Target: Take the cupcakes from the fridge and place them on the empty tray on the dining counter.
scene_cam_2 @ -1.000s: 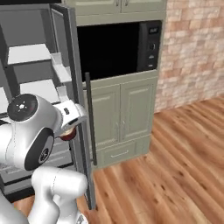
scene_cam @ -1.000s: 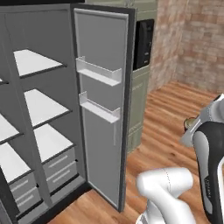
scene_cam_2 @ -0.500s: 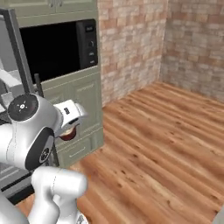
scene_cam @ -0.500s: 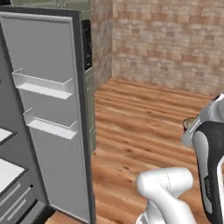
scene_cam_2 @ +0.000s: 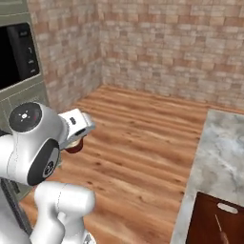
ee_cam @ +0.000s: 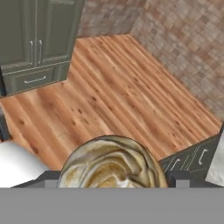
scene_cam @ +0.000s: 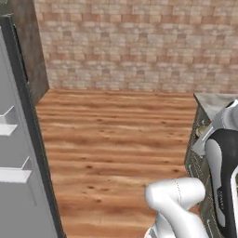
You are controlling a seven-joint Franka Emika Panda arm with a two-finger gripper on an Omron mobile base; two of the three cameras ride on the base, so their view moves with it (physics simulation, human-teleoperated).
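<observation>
hand view: your hand (ee_cam: 112,181) is grasping a cupcake (ee_cam: 111,164) with swirled tan frosting. treat it as light and soft; grip the wrapper, not the frosting.

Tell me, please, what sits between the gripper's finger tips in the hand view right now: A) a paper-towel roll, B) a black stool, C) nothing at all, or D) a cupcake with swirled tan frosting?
D: a cupcake topped with swirled tan frosting sits between the tips of the gripper, above the wooden floor.
</observation>
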